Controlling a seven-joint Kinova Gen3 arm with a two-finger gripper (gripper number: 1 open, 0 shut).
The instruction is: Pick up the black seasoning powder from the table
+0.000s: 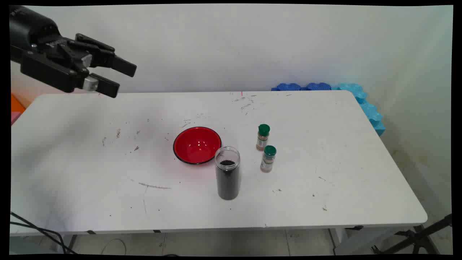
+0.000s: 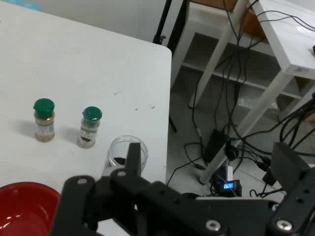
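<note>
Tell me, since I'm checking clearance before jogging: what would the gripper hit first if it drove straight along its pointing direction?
The gripper, jaws open, hangs high over the table's left side, aiming right and slightly down. In the hand view its line runs toward the clear jar; depth is uncertain, so it might pass above.

A white worktop (image 1: pixel 90 195), scuffed with dark marks and scratches, stands against a plain white wall (image 1: pixel 231 43). Blue foam pieces (image 1: pixel 355 94) line the worktop's far right corner and right edge. The floor (image 1: pixel 223 243) below is pale grey tile, with black cables (image 1: pixel 32 229) trailing at the near left. A black stand's legs (image 1: pixel 415 238) show at lower right. Beyond the worktop's edge, the hand view shows a white shelf unit (image 2: pixel 275 54) hung with tangled cables.
</note>
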